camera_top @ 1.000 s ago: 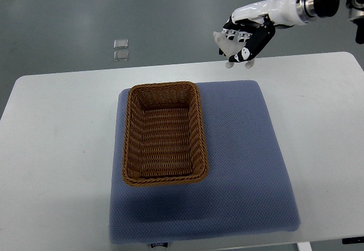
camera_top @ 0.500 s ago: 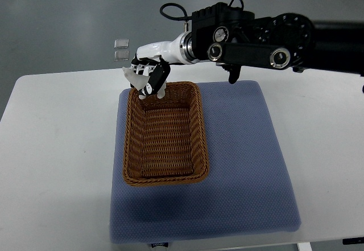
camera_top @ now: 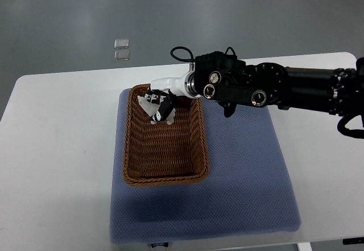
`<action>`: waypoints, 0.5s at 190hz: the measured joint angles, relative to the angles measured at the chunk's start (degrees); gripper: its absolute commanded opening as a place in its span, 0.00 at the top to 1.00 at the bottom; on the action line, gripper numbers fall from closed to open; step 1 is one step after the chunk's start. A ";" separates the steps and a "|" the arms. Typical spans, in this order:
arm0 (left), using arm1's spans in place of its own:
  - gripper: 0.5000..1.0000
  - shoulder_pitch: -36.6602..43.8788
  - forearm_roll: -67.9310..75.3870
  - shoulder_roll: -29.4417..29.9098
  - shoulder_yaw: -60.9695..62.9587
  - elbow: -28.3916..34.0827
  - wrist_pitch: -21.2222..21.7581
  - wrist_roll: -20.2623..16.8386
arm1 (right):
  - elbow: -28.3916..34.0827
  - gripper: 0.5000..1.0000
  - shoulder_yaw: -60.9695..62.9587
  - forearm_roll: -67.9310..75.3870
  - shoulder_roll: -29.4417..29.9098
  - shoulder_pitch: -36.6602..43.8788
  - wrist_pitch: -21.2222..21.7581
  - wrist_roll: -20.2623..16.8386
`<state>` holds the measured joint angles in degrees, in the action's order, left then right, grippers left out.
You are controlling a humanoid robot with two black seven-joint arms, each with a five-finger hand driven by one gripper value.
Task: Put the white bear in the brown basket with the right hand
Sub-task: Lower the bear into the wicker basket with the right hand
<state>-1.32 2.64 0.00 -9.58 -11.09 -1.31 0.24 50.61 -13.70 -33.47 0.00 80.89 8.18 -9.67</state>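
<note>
Right hand (camera_top: 159, 104) holds white bear (camera_top: 151, 107) over brown basket (camera_top: 134, 148).

A brown woven wicker basket (camera_top: 164, 148) sits on a blue-grey dotted foam mat (camera_top: 239, 171) atop a plain white table (camera_top: 57, 148). Inside the basket, a black-and-white robot hand (camera_top: 160, 104) grips a white bear (camera_top: 152, 108).

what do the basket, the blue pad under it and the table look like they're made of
Brown basket: woven wicker or rattan by the look, with ribbed strands and a braided rim.
Blue pad: soft fabric or foam with a fine dotted texture, matte.
Table: smooth white top, likely laminate or plastic, with a faint sheen.
</note>
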 measured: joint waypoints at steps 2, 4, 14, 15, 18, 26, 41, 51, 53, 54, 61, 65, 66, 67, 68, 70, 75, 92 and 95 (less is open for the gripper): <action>0.00 0.00 0.00 0.00 0.00 0.00 0.00 0.00 | -0.08 1.00 0.00 -0.03 0.00 -0.17 -0.04 0.00; 0.00 0.00 0.00 0.00 0.00 0.00 0.00 0.00 | -0.17 1.00 0.00 -0.06 0.00 -0.34 -0.07 0.00; 0.00 0.00 0.00 0.00 0.00 0.00 0.00 0.00 | -0.59 1.00 0.03 -0.21 0.00 -1.14 -0.29 0.00; 0.00 0.00 0.00 0.00 0.00 0.00 0.00 0.00 | -0.68 1.00 0.04 -0.23 0.00 -1.29 -0.33 0.00; 0.00 0.00 0.00 0.00 0.00 0.00 0.00 0.00 | -0.81 1.00 0.04 -0.26 0.00 -1.51 -0.41 0.00; 0.00 0.00 0.00 0.00 0.00 0.00 0.00 0.00 | -1.17 1.00 0.06 -0.33 0.00 -2.07 -0.57 0.00; 0.00 0.00 0.00 0.00 0.00 0.00 0.00 0.00 | -1.71 1.00 0.08 -0.73 0.00 -3.10 -0.75 0.00; 0.00 0.00 0.00 0.00 0.00 0.00 0.00 0.00 | -1.87 0.97 0.09 -1.10 0.00 -3.89 -0.77 0.00; 0.00 0.00 0.00 0.00 0.00 0.00 0.00 0.00 | -1.89 0.97 0.08 -1.15 0.00 -4.01 -0.78 0.00; 0.00 0.00 0.00 0.00 0.00 0.00 0.00 0.00 | -1.90 0.97 0.08 -1.17 0.00 -4.07 -0.78 0.00; 0.00 0.00 0.00 0.00 0.00 0.00 0.00 0.00 | -1.96 0.95 0.09 -1.30 0.00 -4.43 -0.80 0.00; 0.00 0.00 0.00 0.00 0.00 -0.01 0.00 0.00 | -1.97 0.93 0.09 -1.35 0.00 -4.65 -0.82 0.00; 0.00 0.00 0.00 0.00 0.00 -0.02 0.00 0.00 | -1.98 0.93 0.09 -1.36 0.00 -4.69 -0.82 0.00; 0.00 0.00 0.00 0.00 0.00 -0.02 0.00 0.00 | -1.98 0.93 0.09 -1.37 0.00 -4.72 -0.83 0.00; 0.00 0.00 0.00 0.00 0.00 -0.02 0.00 0.00 | -1.98 0.93 0.09 -1.37 0.00 -4.76 -0.83 0.00; 0.00 0.00 0.00 0.00 0.00 -0.03 0.00 0.00 | -1.99 0.92 0.09 -1.38 0.00 -4.83 -0.84 0.00; 0.00 0.00 0.00 0.00 0.00 -0.04 0.00 0.00 | -2.00 0.87 0.10 -1.40 0.00 -5.01 -0.86 0.00; 0.00 0.00 0.00 0.00 -0.01 -0.07 0.00 0.00 | -2.00 0.75 0.15 -1.42 0.00 -5.44 -0.87 0.00; 0.00 0.00 0.00 0.00 -0.02 -0.07 0.00 0.00 | -2.00 0.72 0.15 -1.42 0.00 -5.47 -0.87 0.01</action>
<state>-1.32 2.64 0.00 -9.59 -11.16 -1.32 0.24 48.60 -13.55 -34.89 0.00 75.41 7.31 -9.66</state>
